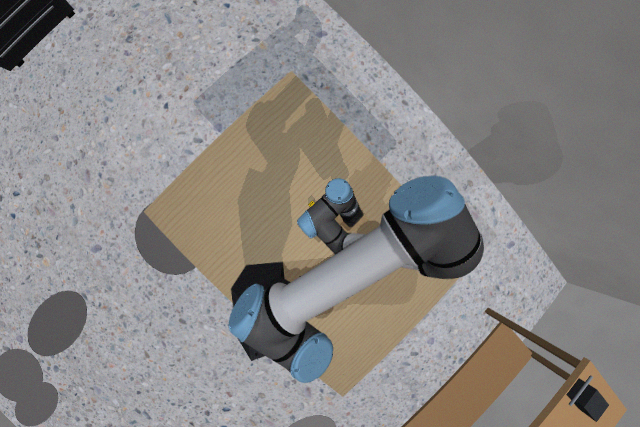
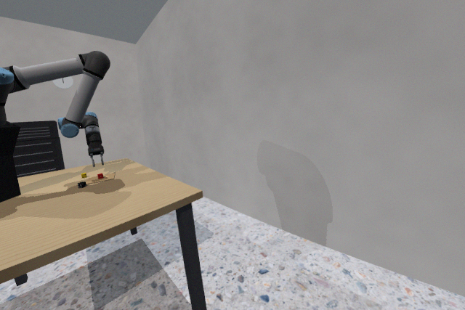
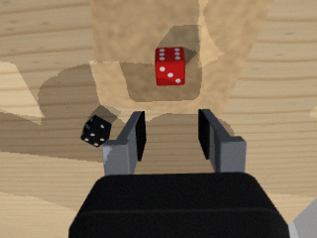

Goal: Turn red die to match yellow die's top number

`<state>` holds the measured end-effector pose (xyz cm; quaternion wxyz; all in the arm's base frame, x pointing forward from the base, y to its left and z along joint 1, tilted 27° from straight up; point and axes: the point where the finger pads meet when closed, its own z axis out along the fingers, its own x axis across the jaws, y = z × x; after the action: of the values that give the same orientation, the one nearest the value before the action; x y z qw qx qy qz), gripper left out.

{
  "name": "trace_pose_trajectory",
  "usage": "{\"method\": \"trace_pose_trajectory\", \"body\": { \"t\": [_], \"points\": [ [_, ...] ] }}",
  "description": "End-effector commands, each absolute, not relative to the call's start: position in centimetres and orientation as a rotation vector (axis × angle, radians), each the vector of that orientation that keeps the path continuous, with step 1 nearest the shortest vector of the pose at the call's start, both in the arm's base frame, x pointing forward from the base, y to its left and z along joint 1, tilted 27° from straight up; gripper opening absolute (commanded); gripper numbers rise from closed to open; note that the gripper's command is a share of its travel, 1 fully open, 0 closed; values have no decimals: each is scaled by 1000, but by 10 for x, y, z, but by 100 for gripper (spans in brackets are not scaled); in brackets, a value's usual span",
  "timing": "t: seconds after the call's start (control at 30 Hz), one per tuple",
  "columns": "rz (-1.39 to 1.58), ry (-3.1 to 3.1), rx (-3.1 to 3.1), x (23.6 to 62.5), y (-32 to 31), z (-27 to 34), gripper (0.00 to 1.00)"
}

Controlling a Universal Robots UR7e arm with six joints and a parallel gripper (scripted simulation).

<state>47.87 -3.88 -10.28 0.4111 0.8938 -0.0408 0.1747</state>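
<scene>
The red die (image 3: 169, 65) (image 2: 100, 176) lies flat on the tan mat (image 3: 115, 35). In the wrist view it shows a face with six pips and a face with three pips. My gripper (image 3: 171, 125) (image 2: 96, 162) is open and empty. It hangs above the table a little short of the red die. The yellow die (image 2: 83, 175) (image 1: 311, 202) lies left of the red die in the side view; its pips are too small to read. The black die (image 3: 95, 131) (image 2: 81, 184) lies off the mat, left of my fingers. In the overhead view my wrist hides the red die and the fingers.
The wooden table (image 1: 206, 205) (image 2: 75, 220) carries the arm's base (image 1: 258, 277) at one edge. A black cabinet (image 1: 25, 3) (image 2: 35, 149) stands beyond the table. A wooden bench (image 1: 496, 375) stands on the floor near one corner.
</scene>
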Motion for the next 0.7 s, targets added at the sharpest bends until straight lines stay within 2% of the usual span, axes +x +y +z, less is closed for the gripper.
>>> {"method": "trace_pose_trajectory", "body": {
  "t": [0.0,0.67],
  "points": [
    [419,-123,2184,478,-39,-105,79],
    [412,-142,2031,480,-36,-104,79]
  ]
}}
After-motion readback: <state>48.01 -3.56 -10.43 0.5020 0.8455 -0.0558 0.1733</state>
